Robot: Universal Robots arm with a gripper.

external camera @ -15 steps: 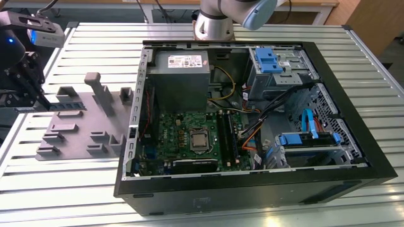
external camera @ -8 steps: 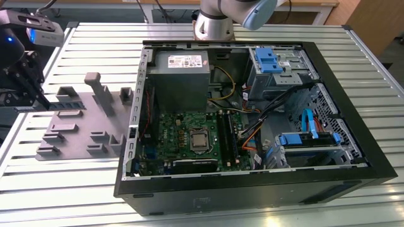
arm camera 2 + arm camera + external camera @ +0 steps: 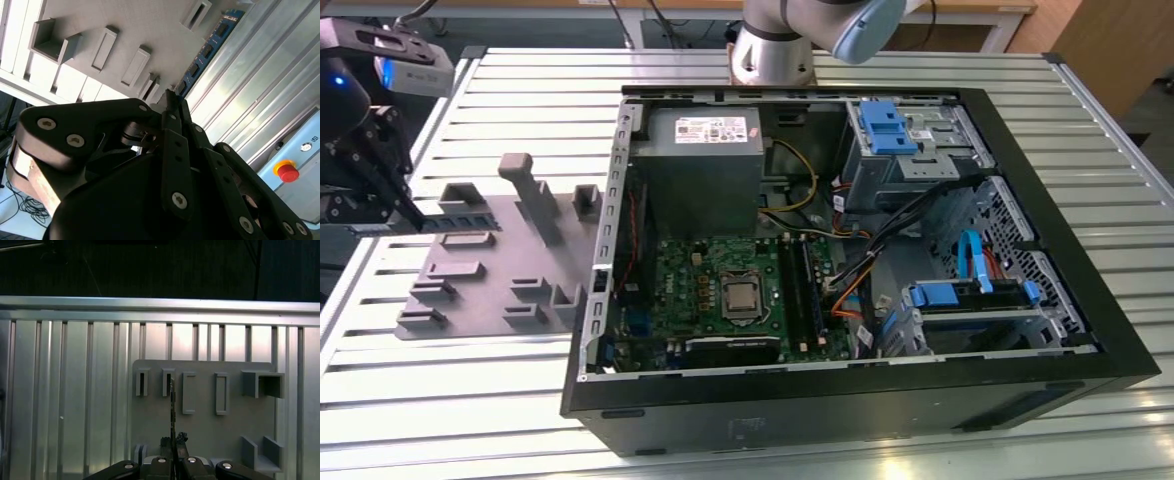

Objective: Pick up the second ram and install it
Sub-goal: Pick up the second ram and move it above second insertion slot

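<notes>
The gripper (image 3: 408,218), at the grey tray's (image 3: 480,285) nine o'clock, has its jaws pinched narrow on the second ram's (image 3: 464,216) middle, well above the tray. Pick-up step, I'd say; the ram is already free, held in the air clear of the blocks.

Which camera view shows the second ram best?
The second wrist view: the second ram shows its broad blue face along its length. The first wrist view shows it edge-on, as a thin line; the exterior view shows a small dark grey strip.
</notes>
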